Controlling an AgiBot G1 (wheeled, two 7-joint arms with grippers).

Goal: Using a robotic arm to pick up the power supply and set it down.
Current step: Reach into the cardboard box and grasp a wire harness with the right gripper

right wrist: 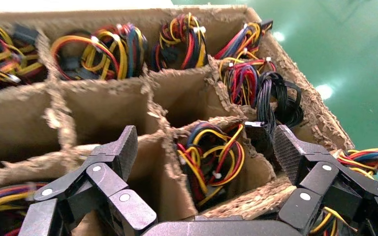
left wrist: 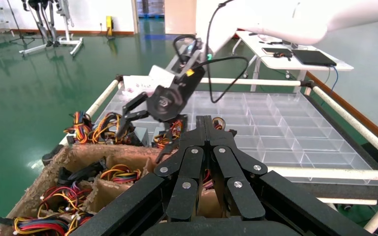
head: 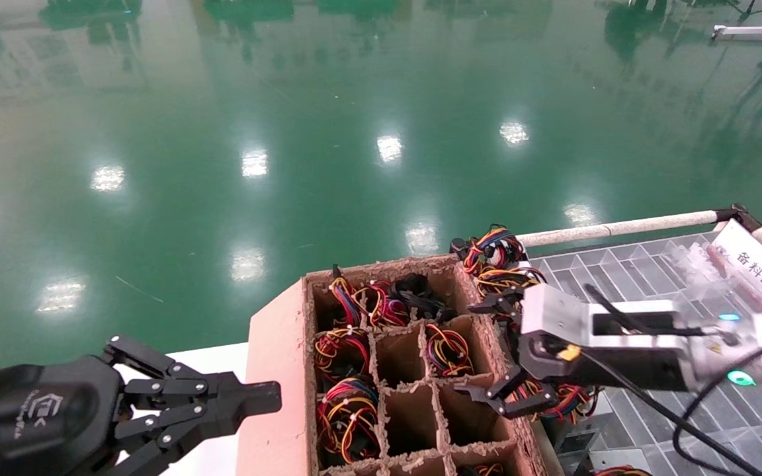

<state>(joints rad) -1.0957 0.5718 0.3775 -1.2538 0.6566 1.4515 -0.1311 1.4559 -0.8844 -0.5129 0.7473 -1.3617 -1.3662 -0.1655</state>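
The right gripper [head: 497,354] hangs wide open and empty at the box [head: 275,370] edge; the power supply [right wrist: 275,98], its black cables showing, sits in the far corner cell. The fingers could snag neighbouring coloured wires [right wrist: 211,157] or the frayed dividers [right wrist: 167,137]. The left gripper [head: 258,400] is parked, closed.

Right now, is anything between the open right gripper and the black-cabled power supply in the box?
Partly. The right gripper hangs open at the cardboard box's right wall. The power supply, its black cables showing, sits in the far-right cell. A cardboard divider and a cell of coloured wires lie between. The left gripper is parked left of the box.
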